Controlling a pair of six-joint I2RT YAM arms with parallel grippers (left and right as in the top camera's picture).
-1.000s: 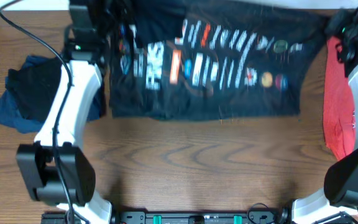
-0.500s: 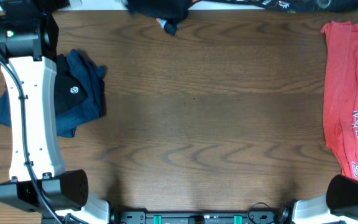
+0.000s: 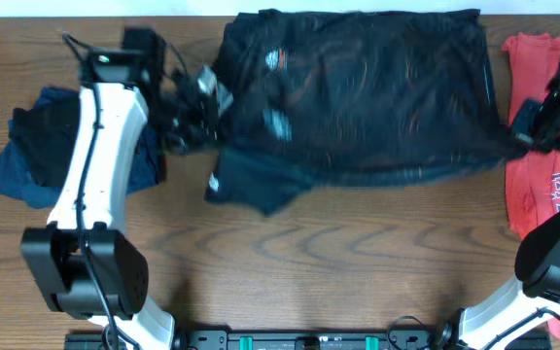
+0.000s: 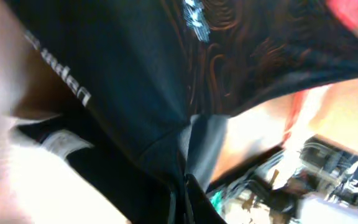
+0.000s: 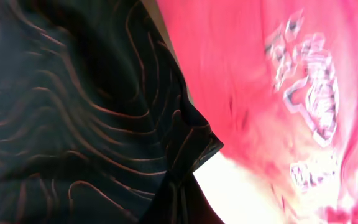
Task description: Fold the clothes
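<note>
One black jersey lies spread across the far half of the wood-grain bench, its two sides clamped by the left end effector and the right end effector. A red shirt lies to its right and navy clothes to its left. Half a second ago it was bunched at the far edge.

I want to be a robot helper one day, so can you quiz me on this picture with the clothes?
1. True or false: the blue clothes pile lies at the robot's right end of the table.
2. What are the left pincer and the right pincer both shut on? A a green towel, B the black jersey, C a yellow sock.
3. Fill in: the loose shirt beside the right pincer is coloured ___.
Key: 1 false; 2 B; 3 red.
</note>
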